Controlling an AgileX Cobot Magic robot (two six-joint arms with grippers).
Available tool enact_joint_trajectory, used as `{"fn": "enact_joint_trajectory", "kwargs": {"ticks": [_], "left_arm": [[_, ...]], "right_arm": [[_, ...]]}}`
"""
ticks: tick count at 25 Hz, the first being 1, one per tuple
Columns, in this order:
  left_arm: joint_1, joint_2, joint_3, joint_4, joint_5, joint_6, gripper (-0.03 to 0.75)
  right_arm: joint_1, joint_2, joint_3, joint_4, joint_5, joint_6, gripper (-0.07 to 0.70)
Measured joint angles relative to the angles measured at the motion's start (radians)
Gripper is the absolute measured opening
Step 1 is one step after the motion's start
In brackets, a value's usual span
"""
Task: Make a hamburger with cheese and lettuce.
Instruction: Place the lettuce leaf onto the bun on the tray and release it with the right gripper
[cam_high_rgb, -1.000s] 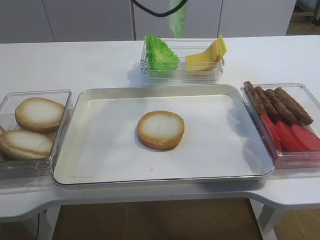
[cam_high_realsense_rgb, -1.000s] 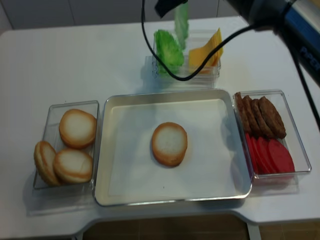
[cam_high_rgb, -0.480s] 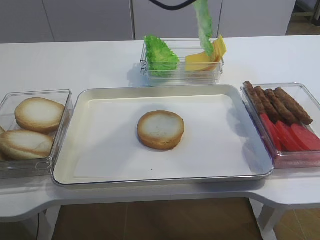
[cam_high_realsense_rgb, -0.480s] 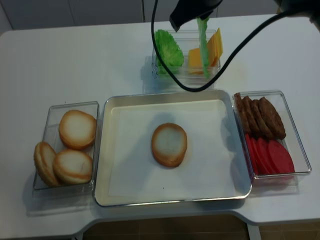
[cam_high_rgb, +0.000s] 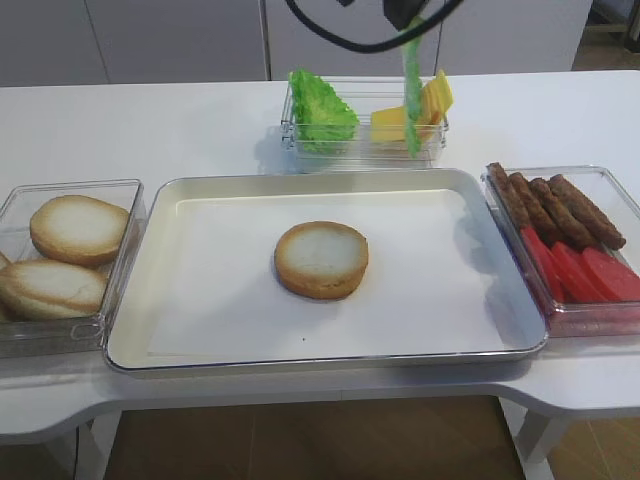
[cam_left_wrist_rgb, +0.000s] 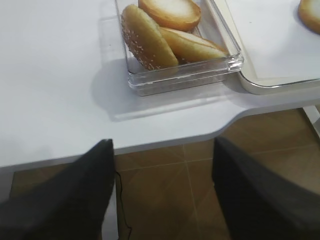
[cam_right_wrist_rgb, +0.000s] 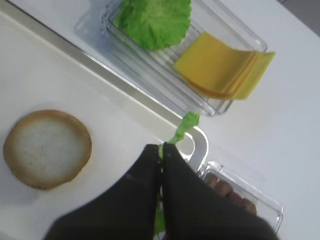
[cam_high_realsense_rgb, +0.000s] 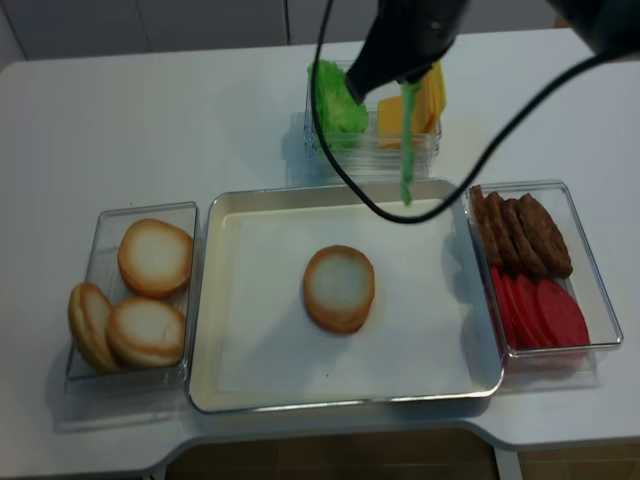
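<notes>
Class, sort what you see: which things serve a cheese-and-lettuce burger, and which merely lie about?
Belonging: pale toasted bun half; green crinkled lettuce leaf in right gripper; yellow-orange cheese slices.
Lying about: brown sausage patties; red slices; spare buns.

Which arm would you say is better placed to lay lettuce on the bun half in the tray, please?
The right. Its gripper is shut on a lettuce leaf hanging over the tray's far right corner, near the bun half. The left gripper is open and empty, off the table's front edge.
</notes>
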Motion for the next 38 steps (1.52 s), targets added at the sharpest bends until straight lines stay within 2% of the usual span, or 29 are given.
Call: {"fn": "enact_joint_trajectory", "kwargs": {"ticks": [3,5,9,13,17,20,25,28,38], "left_arm": [[0.000,0.000,0.000,0.000,0.000,0.000,0.459],[0.000,0.000,0.000,0.000,0.000,0.000,0.459],[0.000,0.000,0.000,0.000,0.000,0.000,0.459],[0.000,0.000,0.000,0.000,0.000,0.000,0.459],[0.000,0.000,0.000,0.000,0.000,0.000,0.459],[0.000,0.000,0.000,0.000,0.000,0.000,0.459],[0.000,0.000,0.000,0.000,0.000,0.000,0.459],[0.000,0.000,0.000,0.000,0.000,0.000,0.459],[0.000,0.000,0.000,0.000,0.000,0.000,0.459]], "right_arm": [[0.000,-0.062,0.117,0.005,-0.005,0.037,0.001],[0.000,-0.102,0.201,0.012,-0.029,0.054,0.001],[0.000,-0.157,0.346,0.022,-0.103,0.096,0.001],[0.002,-0.172,0.432,0.037,-0.193,0.120,0.001],[0.031,-0.173,0.460,0.035,-0.285,0.136,0.001],[0.068,-0.148,0.460,-0.030,-0.329,0.186,0.001],[0.115,-0.083,0.460,-0.204,-0.345,0.316,0.001],[0.128,-0.048,0.460,-0.262,-0.349,0.368,0.001],[0.130,0.015,0.461,-0.276,-0.428,0.403,0.001]]}}
